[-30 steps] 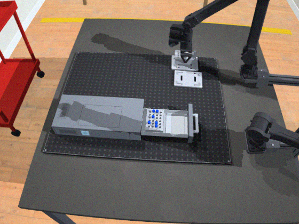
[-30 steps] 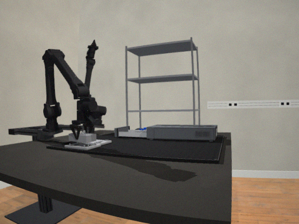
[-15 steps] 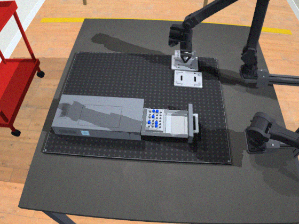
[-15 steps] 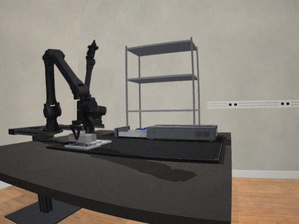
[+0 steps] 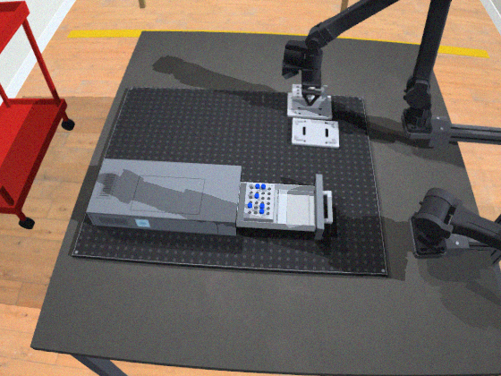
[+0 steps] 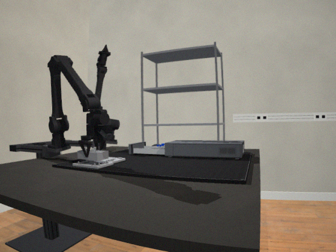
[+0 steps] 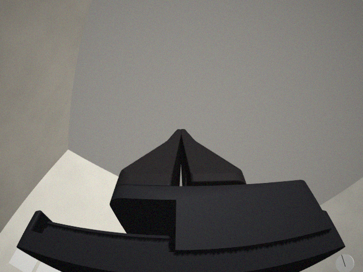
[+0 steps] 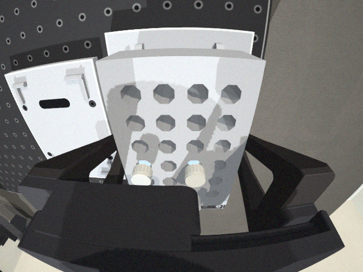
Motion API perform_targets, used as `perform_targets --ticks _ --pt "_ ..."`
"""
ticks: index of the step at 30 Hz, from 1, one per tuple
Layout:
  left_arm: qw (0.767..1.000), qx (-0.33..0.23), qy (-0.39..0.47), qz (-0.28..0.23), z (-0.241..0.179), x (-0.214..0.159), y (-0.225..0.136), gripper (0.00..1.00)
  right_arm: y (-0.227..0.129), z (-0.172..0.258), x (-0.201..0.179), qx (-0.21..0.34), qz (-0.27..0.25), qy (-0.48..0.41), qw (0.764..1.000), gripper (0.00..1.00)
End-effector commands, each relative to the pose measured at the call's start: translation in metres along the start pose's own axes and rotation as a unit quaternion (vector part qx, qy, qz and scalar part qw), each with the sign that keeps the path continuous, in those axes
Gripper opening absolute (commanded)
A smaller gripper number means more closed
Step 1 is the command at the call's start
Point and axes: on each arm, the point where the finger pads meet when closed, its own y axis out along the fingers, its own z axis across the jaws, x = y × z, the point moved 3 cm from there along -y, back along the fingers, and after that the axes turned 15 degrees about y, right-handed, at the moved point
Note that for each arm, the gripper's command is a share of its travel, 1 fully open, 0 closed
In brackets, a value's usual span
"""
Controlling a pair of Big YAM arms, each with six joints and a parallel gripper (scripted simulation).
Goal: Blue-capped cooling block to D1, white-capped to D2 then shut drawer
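Setting down the block with white caps (image 5: 296, 95) (image 6: 99, 156) (image 8: 180, 70) looks like the job right now. The right tool (image 5: 310, 102) (image 6: 86, 154) (image 8: 181, 135) grips it by its two sides, at D2 (image 5: 291, 112) (image 6: 77, 164) (image 8: 181, 38), near one o'clock from above. I can't tell if it sits flat yet. Next, it should go down straight between the little corner bits, and then the fingers should let go softly, because the tubes are loose. The left tool (image 6: 105, 48) (image 7: 180, 135) is closed on nothing, up high.

The block with blue caps (image 5: 258, 217) waits in the open drawer (image 5: 318, 210) (image 6: 137, 148) of COLD (image 5: 179, 172) (image 6: 204, 150). It must go to D1 (image 5: 315, 132) (image 6: 120, 159) (image 8: 67, 128).

The held block is pale and smooth, with rows of round holes. Its white caps have bumpy edges. D1 is a flat white plate with two long dark slots. COLD is a long gray box.
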Motion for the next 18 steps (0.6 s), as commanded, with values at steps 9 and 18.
perform_targets --ticks 9,18 --pt "1.0 -0.005 0.004 0.016 -0.008 -0.02 0.008 0.0 -0.033 -0.004 0.037 0.003 -0.06 0.007 0.998 0.0" --pt "1.0 -0.005 0.004 0.016 -0.008 -0.02 0.008 0.0 -0.025 -0.003 0.027 0.003 -0.045 0.002 0.999 0.0"
